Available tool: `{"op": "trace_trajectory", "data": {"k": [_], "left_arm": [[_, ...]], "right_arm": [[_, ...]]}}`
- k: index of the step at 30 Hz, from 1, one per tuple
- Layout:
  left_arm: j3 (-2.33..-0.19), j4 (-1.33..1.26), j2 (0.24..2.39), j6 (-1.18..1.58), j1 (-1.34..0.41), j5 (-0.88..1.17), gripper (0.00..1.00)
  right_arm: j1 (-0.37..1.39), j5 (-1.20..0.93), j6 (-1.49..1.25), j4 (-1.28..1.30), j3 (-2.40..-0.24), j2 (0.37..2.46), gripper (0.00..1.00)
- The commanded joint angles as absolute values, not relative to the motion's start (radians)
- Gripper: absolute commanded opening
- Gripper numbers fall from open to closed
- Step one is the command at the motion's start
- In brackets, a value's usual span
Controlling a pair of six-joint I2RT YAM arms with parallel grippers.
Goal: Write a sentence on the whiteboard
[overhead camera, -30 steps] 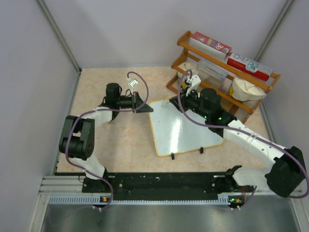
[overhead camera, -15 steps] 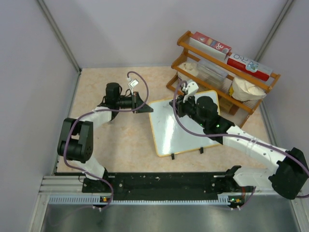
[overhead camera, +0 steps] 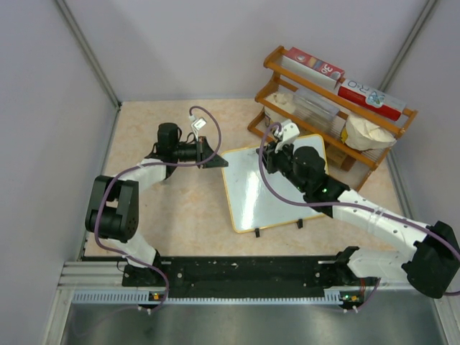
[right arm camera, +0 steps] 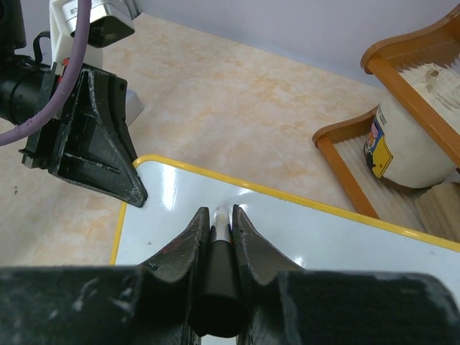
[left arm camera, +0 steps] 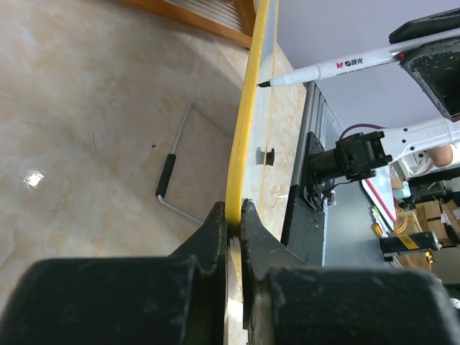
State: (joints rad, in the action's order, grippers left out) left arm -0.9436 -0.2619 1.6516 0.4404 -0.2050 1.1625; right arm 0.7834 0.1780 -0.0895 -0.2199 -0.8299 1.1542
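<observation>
On the table (overhead camera: 180,208), the left gripper (left arm camera: 233,215) pinched the whiteboard (overhead camera: 269,198) by its rim while the right gripper (right arm camera: 218,215), clenched on the marker (left arm camera: 338,66), hovered over its blank far edge, apparently ready to start writing.

Overhead camera looks down from behind; both close wrist cameras share the whiteboard (overhead camera: 251,194).

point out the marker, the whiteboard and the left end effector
marker (left arm camera: 338,66) left wrist view, middle of its white barrel
whiteboard (overhead camera: 260,195) top external view, bare white face
left end effector (left arm camera: 232,214) left wrist view, between its fingertips
</observation>
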Motion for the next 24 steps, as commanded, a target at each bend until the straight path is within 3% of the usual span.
{"op": "trace_trajectory", "data": {"k": [1,24], "left_arm": [[-0.948,-0.281,1.629,0.325,-0.224,1.141,0.00],[-0.959,-0.255,1.637,0.304,-0.224,1.137,0.00]], "right_arm": [[0.796,0.204,-0.098,-0.249,-0.873,1.166,0.00],[0.798,0.061,-0.121,-0.172,-0.853,1.167,0.00]]}}
